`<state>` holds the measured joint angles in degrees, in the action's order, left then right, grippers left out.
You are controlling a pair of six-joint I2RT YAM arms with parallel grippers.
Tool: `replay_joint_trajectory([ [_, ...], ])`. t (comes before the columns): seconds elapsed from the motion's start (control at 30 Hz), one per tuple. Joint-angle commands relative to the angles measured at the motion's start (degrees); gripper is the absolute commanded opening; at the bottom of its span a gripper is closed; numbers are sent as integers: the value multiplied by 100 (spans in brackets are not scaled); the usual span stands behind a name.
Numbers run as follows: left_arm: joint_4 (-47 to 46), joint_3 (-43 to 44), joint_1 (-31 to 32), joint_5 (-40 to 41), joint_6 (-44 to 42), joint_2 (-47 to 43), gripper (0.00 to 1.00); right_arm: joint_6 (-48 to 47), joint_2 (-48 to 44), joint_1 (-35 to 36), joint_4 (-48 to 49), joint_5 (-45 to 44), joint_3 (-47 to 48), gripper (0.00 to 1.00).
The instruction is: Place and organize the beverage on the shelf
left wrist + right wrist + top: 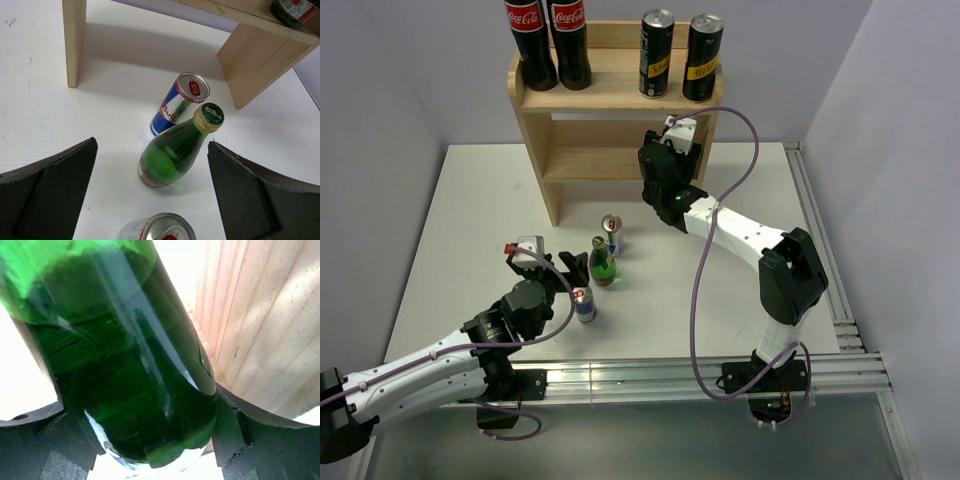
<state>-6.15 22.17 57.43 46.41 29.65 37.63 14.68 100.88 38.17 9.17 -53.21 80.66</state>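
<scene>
From above, the shelf (615,98) stands at the far edge of the tabletop (470,220). Two cola bottles (530,45) and two tall black cans (657,52) are on its top level. The right claw (668,150) reaches in at the right end of the shelf, under the top level. The left claw (552,265) waits nearer the near edge, beside a small green bottle (603,262), a blue can (611,234) and a second can (583,303).

The left wrist view shows the left claw spread wide and holding nothing. The small green bottle stands between its fingers (50,195) but touches neither of them.

In the right wrist view, the right claw grips a big green bottle (125,365) low on its body. The shelf's wooden side wall (260,330) is just beside it. I cannot tell if the bottle's bottom sits on the board yet.

I think the job now is putting this bottle down. Keep it straight up. Lower it slowly until it rests flat. Keep it off the side wall. Then open the claw a little and pull straight back out, so nothing gets bumped.
</scene>
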Motion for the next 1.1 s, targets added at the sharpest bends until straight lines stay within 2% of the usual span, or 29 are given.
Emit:
replay_joint_trajectory([
  [0.0, -61, -3, -21, 78, 67, -36, 99, 106, -139, -73, 639, -322, 240, 42],
  [0.03, -61, -11, -21, 78, 67, -45, 99, 106, -148, -64, 639, -330, 231, 61],
  [0.13, -53, -11, -21, 78, 76, -45, 99, 123, -165, -73, 604, -339, 213, 83],
  [0.23, -35, -11, -21, 78, 85, -45, 99, 141, -183, -73, 612, -321, 178, 97],
  [0.3, -26, -11, -21, 87, 85, -54, 99, 141, -183, -73, 604, -295, 169, 100],
  [0.5, -18, -20, -21, 96, 94, -89, 99, 246, -253, -73, 498, -286, 143, 100],
  [1.07, 0, 6, -21, 122, 94, -62, 99, 642, -1263, -12, -29, 188, -657, 100],
])
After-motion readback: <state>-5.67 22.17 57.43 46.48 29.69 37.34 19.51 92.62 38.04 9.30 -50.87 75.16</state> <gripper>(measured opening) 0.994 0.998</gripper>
